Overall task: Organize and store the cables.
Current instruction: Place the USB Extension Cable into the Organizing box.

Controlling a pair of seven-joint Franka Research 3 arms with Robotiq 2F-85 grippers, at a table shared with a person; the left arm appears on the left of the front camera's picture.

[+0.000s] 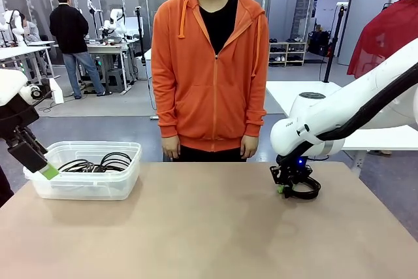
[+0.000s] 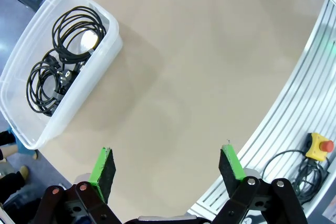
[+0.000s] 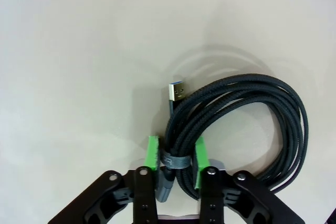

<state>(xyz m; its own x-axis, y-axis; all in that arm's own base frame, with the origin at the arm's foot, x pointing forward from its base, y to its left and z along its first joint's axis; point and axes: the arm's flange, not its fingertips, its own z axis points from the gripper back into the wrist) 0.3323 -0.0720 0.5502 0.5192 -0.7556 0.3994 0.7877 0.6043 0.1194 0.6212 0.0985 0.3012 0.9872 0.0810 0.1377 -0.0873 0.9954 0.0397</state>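
Observation:
A coiled black cable (image 3: 247, 124) with a silver plug end lies on the tan table (image 3: 79, 51). My right gripper (image 3: 177, 162) is shut on it at the bound part of the coil, green pads on either side. From the front, that gripper (image 1: 285, 186) is low on the table's right side with the coil (image 1: 305, 189) beside it. Two more coiled cables (image 2: 60, 61) lie inside the clear plastic bin (image 2: 109, 51). My left gripper (image 2: 167, 167) hangs open above the table near the bin, holding nothing; in the front view it (image 1: 44, 169) is at the bin's (image 1: 124, 184) left end.
A person in an orange hoodie (image 1: 212, 73) stands at the far edge of the table, hands down. The table's metal edge rail (image 2: 294, 114) and a yellow emergency-stop box (image 2: 317, 147) show in the left wrist view.

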